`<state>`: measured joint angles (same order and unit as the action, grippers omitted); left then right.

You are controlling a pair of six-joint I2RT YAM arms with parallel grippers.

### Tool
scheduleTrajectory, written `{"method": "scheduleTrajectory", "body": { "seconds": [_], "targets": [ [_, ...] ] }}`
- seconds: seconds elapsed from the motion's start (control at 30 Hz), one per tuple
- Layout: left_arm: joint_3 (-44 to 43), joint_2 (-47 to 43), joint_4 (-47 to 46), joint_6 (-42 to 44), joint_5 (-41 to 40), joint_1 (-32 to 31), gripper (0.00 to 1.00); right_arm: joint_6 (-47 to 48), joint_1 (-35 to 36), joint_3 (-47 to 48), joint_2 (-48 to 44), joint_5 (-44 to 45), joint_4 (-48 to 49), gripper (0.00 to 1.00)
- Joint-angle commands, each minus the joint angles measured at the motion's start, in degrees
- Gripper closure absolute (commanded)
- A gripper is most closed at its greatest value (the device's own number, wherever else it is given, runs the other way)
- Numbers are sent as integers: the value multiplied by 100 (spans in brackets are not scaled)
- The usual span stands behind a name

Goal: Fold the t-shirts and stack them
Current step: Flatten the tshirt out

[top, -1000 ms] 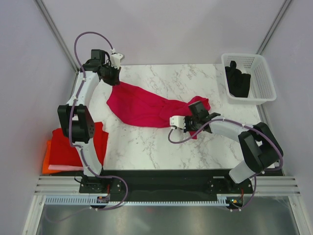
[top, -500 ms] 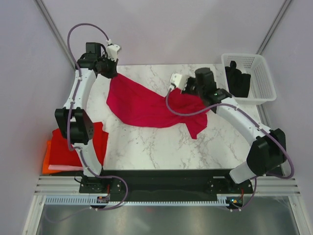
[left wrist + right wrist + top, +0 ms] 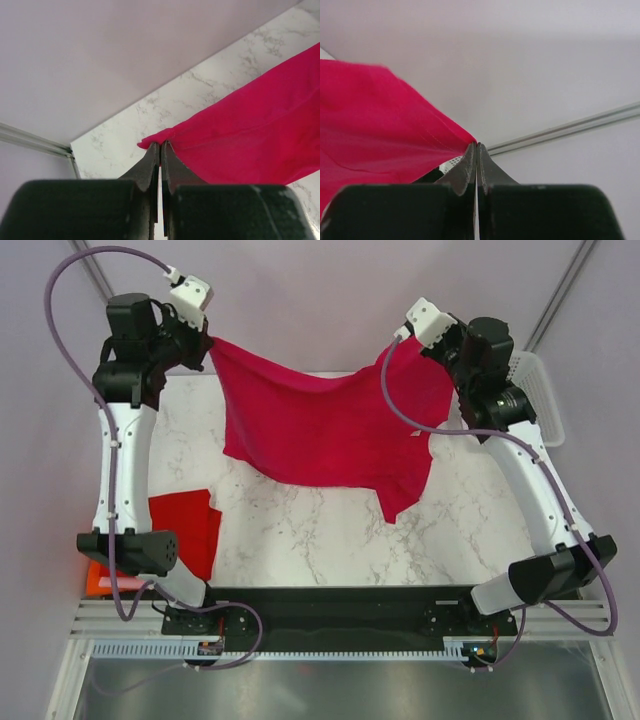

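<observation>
Hanging spread between left tool (image 3: 160,145) and right tool (image 3: 476,145): crimson t-shirt (image 3: 320,430).

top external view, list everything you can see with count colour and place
crimson t-shirt: one, raspberry-crimson, held up spread over the far half of the table
red t-shirt: one, bright red, lying at the table's left edge
orange t-shirt: one, orange, only an edge shows beneath the red one
basket: one, white lattice plastic, far right corner, mostly hidden by the right arm
table: one, white marble
left arm: white and black, jaws shut on the shirt's left corner
right arm: white and black, jaws shut on its right corner
</observation>
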<state>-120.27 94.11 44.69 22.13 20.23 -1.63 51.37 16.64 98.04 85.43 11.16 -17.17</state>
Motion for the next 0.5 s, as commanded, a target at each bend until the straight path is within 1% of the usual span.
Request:
{"method": "scheduleTrajectory", "body": {
  "seconds": [0.0, 0.27, 0.33, 0.47],
  "targets": [
    [-330, -506, -118, -165, 174, 22, 98, 153, 23, 426, -570, 343, -23, 100],
    [-269, -1630, -144, -69, -10, 22, 98, 338, 23, 813, -1616, 431, -190, 100],
    [-199, -1851, -136, 28, -28, 22, 98, 443, 14, 1041, -1835, 431, -217, 100],
    [-199, -2343, -171, 116, -80, 22, 98, 628, 23, 1874, -2012, 370, -340, 100]
  ]
}}
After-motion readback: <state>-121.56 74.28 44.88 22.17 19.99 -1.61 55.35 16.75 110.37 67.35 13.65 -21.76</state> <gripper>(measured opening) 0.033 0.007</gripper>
